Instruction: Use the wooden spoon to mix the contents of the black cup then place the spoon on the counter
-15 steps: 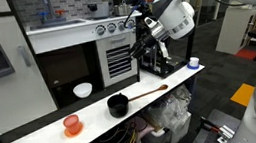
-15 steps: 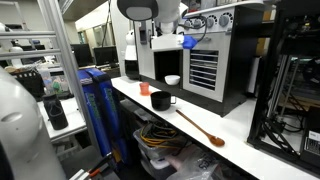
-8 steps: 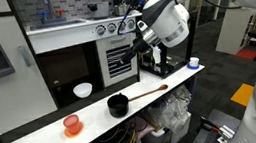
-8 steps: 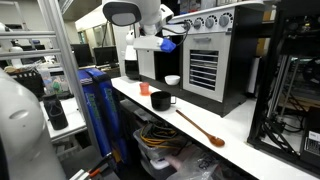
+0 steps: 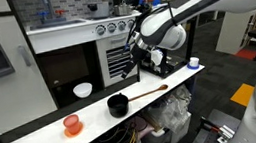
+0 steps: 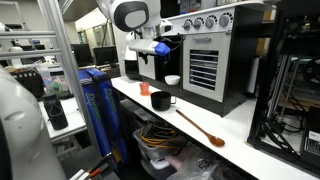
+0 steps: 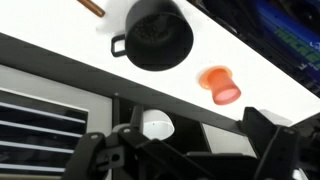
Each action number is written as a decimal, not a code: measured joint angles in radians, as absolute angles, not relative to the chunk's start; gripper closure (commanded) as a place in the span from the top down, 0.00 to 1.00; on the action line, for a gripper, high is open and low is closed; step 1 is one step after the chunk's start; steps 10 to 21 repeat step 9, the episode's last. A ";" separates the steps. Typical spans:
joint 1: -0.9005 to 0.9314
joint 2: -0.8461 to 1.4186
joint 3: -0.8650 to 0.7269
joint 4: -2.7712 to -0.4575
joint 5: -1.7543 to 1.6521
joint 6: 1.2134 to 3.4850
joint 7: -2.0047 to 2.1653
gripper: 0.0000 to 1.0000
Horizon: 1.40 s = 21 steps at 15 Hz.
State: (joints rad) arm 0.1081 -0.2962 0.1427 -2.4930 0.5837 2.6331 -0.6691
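Wooden spoon (image 5: 148, 95) lies flat on the counter (image 5: 37, 141), free of any grip, with one end near the black cup (image 5: 119, 105) and the rest running away from it along the white surface. In the exterior views it cannot be told whether spoon and cup touch. In the wrist view only a short reddish piece of the spoon (image 7: 92, 6) shows, cut off by the top edge, with a strip of white between it and the cup (image 7: 155, 40). The cup's inside reads as plain dark there, its contents unreadable. The spoon's bowl end (image 6: 216, 142) shows in an exterior view, lying toward the counter's front. The orange-red cup (image 5: 72, 125) stands apart from the black cup on its far side from the spoon, and the white bowl (image 5: 83, 90) sits farther back by the dark appliance (image 5: 116, 55). The gripper (image 7: 185, 160) hangs above the counter, clear of everything, fingers (image 7: 100, 155) spread wide with nothing between them. In an exterior view the gripper (image 5: 131, 69) merges with the dark appliance front, so its fingers are hard to separate there. A small blue-based cup (image 5: 193, 62) stands farther along the counter.
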 measured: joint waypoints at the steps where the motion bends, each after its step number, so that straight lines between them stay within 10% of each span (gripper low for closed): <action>1: 0.107 -0.296 0.130 -2.485 0.497 2.594 -0.602 1.00; 21: 0.128 -0.297 0.080 -2.346 0.244 2.328 -0.466 1.00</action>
